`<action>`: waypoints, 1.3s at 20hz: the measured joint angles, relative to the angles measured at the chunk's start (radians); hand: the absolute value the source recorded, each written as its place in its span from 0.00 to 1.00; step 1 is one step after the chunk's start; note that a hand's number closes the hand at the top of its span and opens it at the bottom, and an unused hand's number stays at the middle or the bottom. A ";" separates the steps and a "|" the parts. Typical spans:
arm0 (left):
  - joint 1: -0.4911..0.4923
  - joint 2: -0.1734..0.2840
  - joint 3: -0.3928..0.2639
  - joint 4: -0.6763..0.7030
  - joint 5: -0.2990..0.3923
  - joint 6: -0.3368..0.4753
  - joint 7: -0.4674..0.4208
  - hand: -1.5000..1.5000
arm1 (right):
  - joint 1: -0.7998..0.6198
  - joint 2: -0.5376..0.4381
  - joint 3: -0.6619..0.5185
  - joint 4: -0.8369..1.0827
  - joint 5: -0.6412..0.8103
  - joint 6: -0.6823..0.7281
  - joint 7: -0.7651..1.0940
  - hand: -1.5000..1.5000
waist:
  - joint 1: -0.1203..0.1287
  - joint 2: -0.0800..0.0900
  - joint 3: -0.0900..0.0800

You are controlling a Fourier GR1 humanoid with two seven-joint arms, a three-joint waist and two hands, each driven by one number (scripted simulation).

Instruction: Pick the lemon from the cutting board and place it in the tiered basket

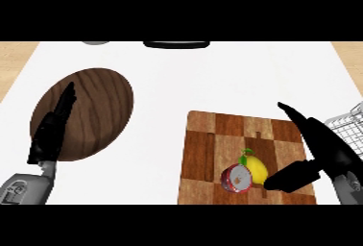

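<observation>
Right hand (pixel 322 161) low at right, fingers straight and held together, thumb just beside lemon (pixel 255 169), nothing held. Lemon lies on cutting board (pixel 212 144), touching halved red fruit (pixel 236 178) (contact with thumb unclear). Left hand (pixel 51 132) open, resting over dark wooden plate (pixel 92 103). Tiered basket (pixel 349 124) at right edge.

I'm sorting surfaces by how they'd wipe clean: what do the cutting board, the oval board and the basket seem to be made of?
The cutting board looks like wood: a patchwork of light and dark brown blocks with grain, matte. The oval board looks like darker wood with streaky grain and a slight sheen. The basket at the right edge looks like thin pale metal wire in a grid, though only part of it shows.
</observation>
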 measured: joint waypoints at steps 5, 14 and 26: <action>-0.007 -0.011 0.010 -0.003 -0.012 -0.010 0.020 0.50 | -0.011 0.042 0.035 0.056 0.036 0.026 0.013 0.00 | -0.007 -0.001 0.001; 0.012 -0.019 0.054 0.004 -0.026 -0.042 -0.008 0.50 | 0.053 0.100 0.100 0.034 0.157 0.056 0.021 0.00 | -0.014 -0.003 0.001; 0.009 -0.045 0.077 -0.027 -0.059 -0.069 0.025 0.50 | 0.086 0.178 0.133 0.063 0.347 0.093 0.010 0.00 | -0.014 -0.003 0.001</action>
